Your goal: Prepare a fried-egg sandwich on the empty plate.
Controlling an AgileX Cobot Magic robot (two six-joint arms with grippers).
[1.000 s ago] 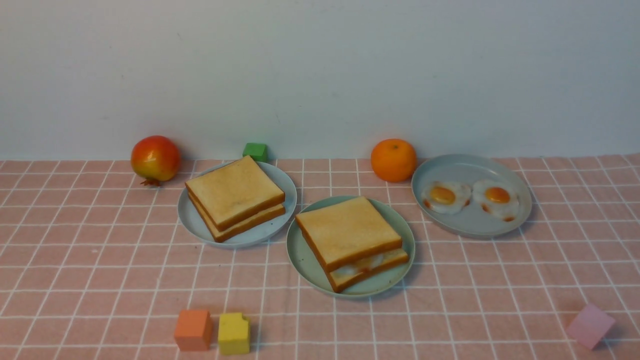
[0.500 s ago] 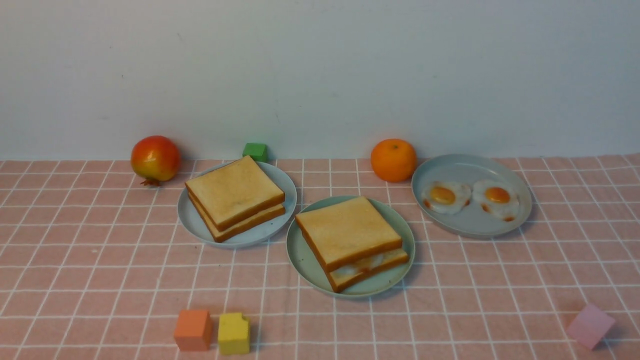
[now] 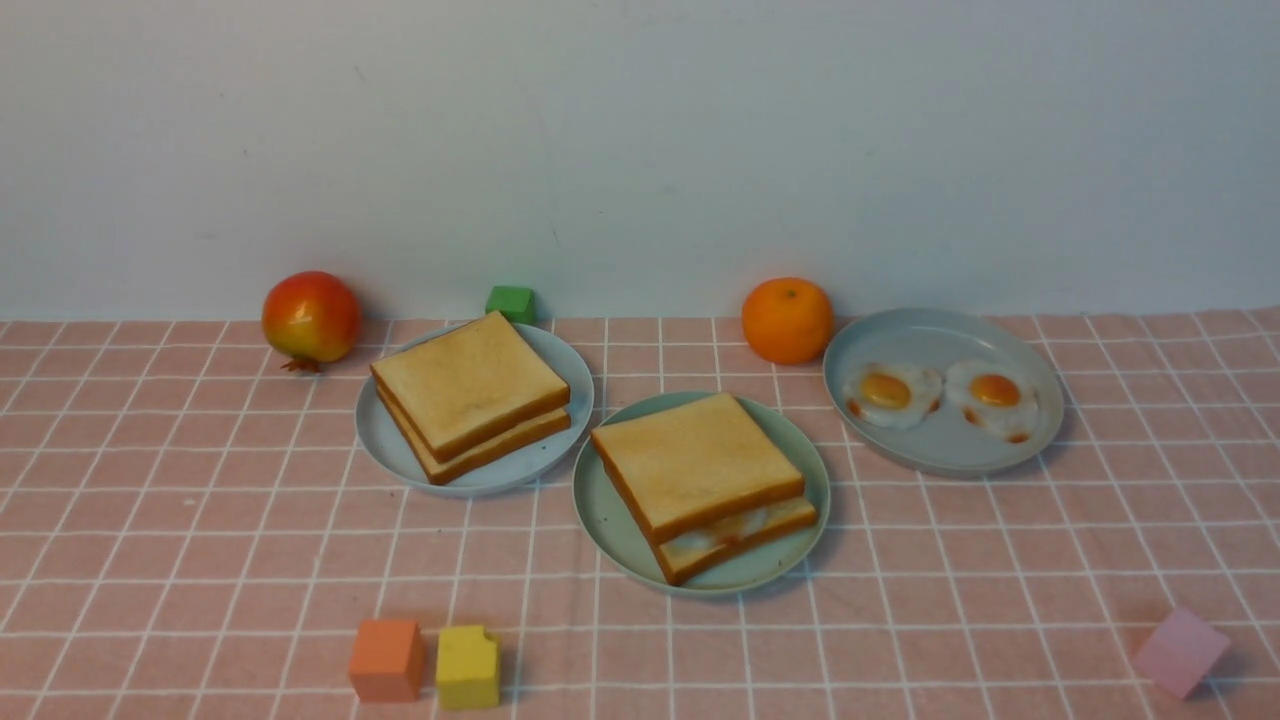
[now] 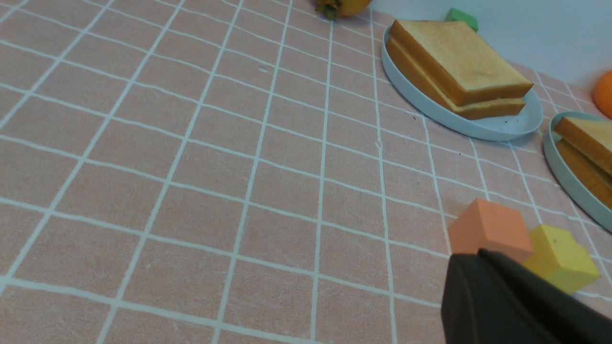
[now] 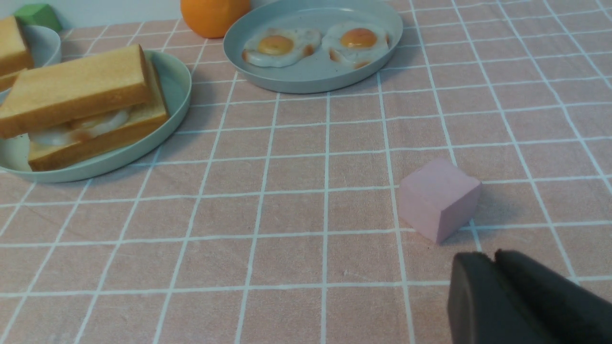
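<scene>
The sandwich (image 3: 703,483) lay complete on the green plate (image 3: 605,520), mid-table between both arms. The left gripper (image 4: 478,260) and right gripper (image 5: 492,260) stood shut and empty, well back from it.

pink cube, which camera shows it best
The right wrist view: the pink cube sits close and whole, top and two sides sharp, just beyond the closed right gripper. The front view shows it small at the tablecloth's near right corner. The left wrist view misses it.
</scene>
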